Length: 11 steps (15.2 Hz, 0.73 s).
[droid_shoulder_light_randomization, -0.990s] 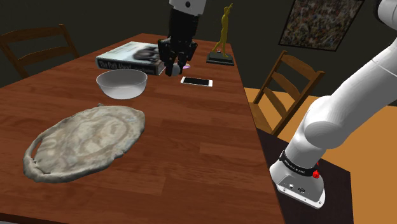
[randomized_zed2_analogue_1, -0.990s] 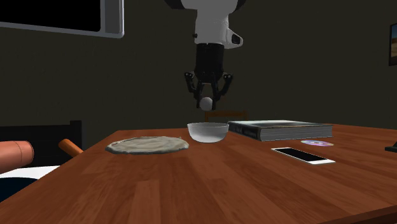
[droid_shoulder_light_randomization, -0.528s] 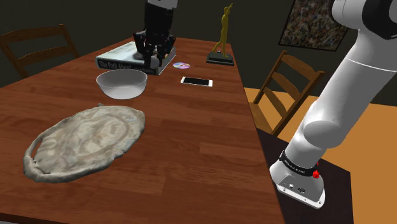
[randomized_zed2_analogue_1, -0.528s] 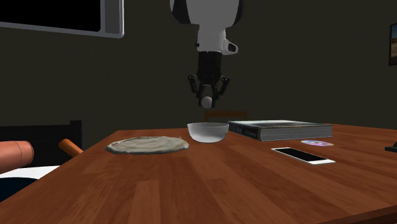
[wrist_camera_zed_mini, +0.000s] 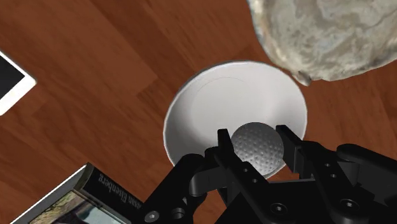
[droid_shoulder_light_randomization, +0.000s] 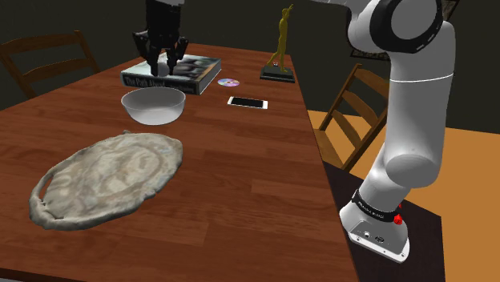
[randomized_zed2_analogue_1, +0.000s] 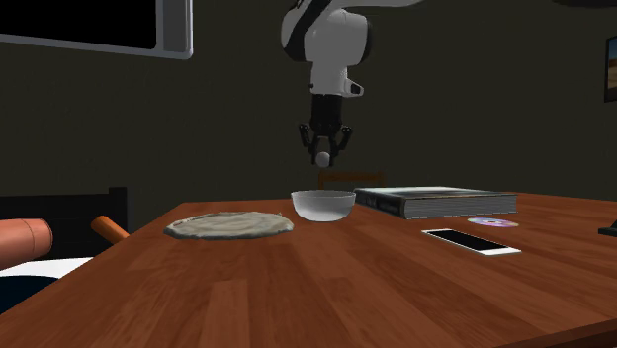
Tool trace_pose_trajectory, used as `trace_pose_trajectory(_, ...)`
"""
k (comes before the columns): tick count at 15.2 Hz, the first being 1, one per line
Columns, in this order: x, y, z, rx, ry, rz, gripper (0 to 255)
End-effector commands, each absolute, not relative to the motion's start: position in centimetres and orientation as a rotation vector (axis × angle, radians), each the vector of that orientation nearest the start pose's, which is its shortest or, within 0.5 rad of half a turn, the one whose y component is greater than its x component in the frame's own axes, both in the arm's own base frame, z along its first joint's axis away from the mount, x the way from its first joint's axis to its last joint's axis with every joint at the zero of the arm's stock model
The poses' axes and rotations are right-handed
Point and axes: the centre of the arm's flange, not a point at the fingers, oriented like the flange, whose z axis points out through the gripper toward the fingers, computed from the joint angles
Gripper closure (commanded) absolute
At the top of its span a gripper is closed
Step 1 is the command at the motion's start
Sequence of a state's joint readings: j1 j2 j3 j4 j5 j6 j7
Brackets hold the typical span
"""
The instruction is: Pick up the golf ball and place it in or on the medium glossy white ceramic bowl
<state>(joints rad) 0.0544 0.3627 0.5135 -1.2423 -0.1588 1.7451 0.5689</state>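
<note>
Above the table (wrist_camera_zed_mini: 95, 63), the wrist view reveals the pincer (wrist_camera_zed_mini: 254, 136) clasping the golf ball (wrist_camera_zed_mini: 257, 149) over the bowl (wrist_camera_zed_mini: 203, 105).

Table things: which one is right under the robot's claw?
The white bowl: the wrist view shows it below the gripper holding the golf ball, while book and phone lie aside.
</note>
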Motion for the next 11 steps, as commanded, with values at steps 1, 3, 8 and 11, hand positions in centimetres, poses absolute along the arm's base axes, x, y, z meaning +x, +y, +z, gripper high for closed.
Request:
trace_pose_trajectory(1,62.9,29.7,59.8,-3.024,0.053,-0.223,255)
trace_pose_trajectory(3,65.3,30.2,59.8,-3.024,0.053,-0.223,255)
trace_pose_trajectory(8,65.3,30.2,57.2,-3.024,0.053,-0.223,255)
trace_pose_trajectory(11,65.3,30.2,55.6,-3.024,0.053,-0.223,255)
